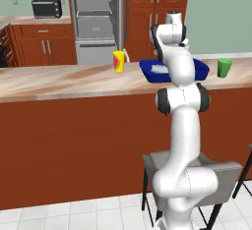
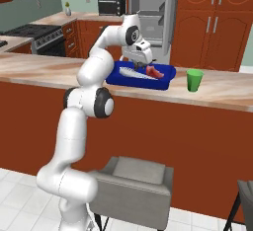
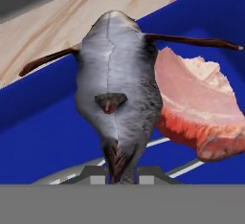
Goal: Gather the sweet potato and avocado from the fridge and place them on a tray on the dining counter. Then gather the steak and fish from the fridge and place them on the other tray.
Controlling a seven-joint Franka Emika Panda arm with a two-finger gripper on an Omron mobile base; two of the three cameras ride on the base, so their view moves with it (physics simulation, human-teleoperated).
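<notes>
My gripper (image 3: 119,173) is shut on the tail of the grey fish (image 3: 115,89), which hangs head-away over the bright blue tray (image 3: 43,137). A red-pink steak (image 3: 196,113) lies in that tray just right of the fish. From the right base view, the gripper (image 2: 141,62) hovers low over the blue tray (image 2: 165,82) on the dining counter (image 2: 39,69), with the fish (image 2: 132,73) under it and the steak (image 2: 154,72) beside it. In the left base view my arm covers part of the blue tray (image 1: 150,69). The fridge (image 1: 96,17) stands open behind the counter.
A green cup (image 2: 194,80) stands on the counter just right of the tray, and a yellow cup (image 1: 118,61) just left of it. A grey chair (image 2: 131,185) sits beside my base. A black toaster oven (image 1: 47,8) rests on the far wall counter.
</notes>
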